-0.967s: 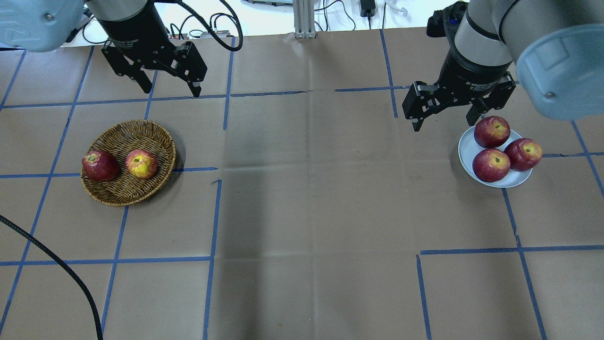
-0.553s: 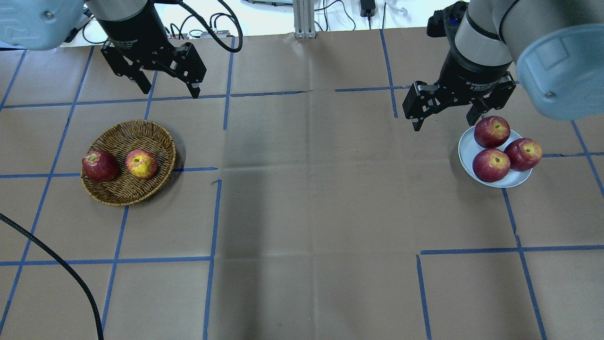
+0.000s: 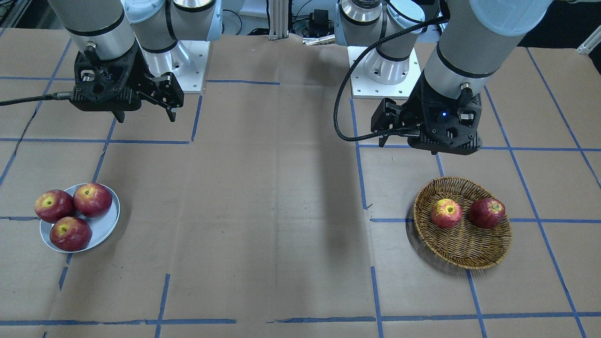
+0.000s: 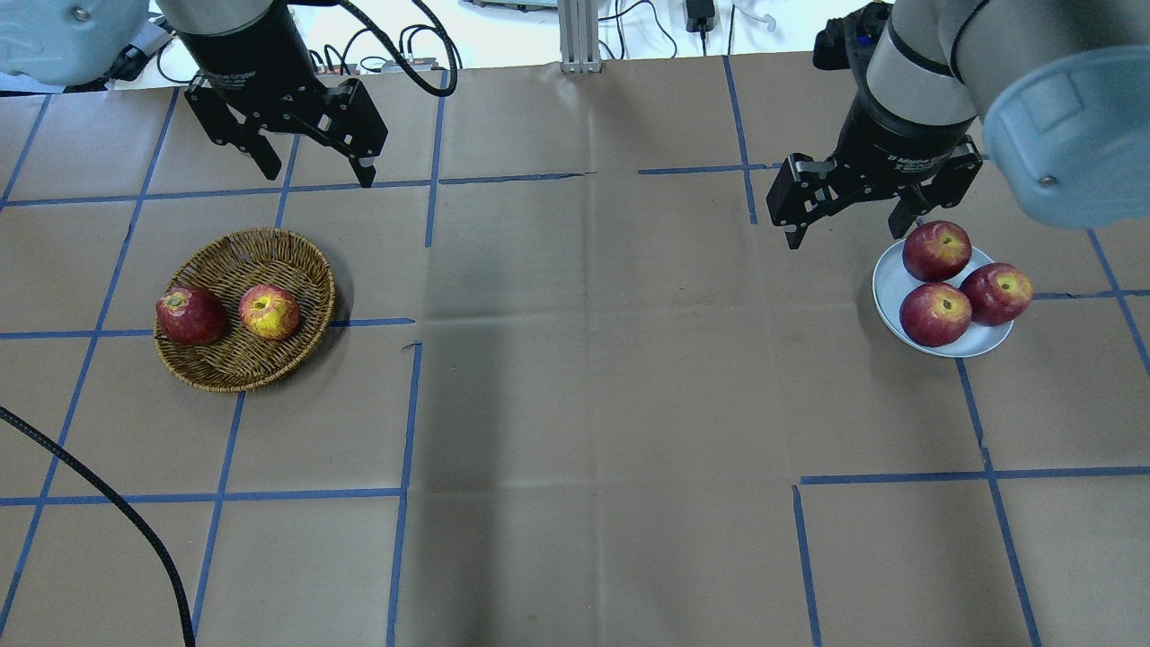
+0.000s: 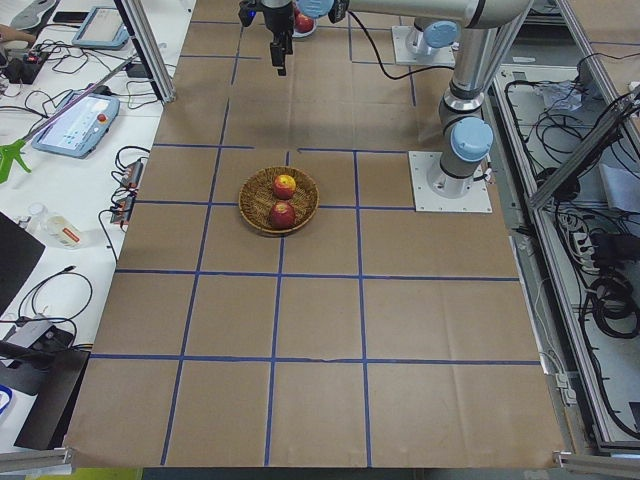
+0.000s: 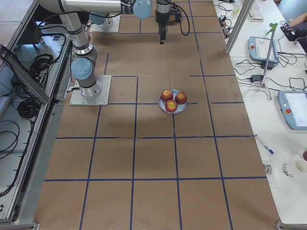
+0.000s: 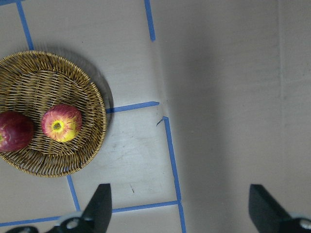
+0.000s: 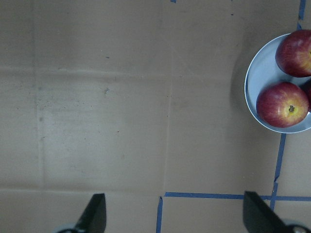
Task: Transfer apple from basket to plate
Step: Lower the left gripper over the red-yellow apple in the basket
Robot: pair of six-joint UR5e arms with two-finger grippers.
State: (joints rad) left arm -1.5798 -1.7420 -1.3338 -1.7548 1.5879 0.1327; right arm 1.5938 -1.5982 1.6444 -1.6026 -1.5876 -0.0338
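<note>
We log the table (image 4: 584,377) as covered in brown paper, matt, with creases and fold lines. The blue tape (image 4: 305,493) on it looks thin and dull. The basket (image 4: 229,265) is woven wicker, rough and ribbed. The apple (image 4: 269,312) and the darker apple (image 4: 190,315) have smooth skin with a soft sheen. The plate (image 4: 891,286) is smooth; whether ceramic or plastic, we cannot tell. The left gripper (image 4: 318,175) and right gripper (image 4: 844,235) are matt black, plastic-looking.
</note>
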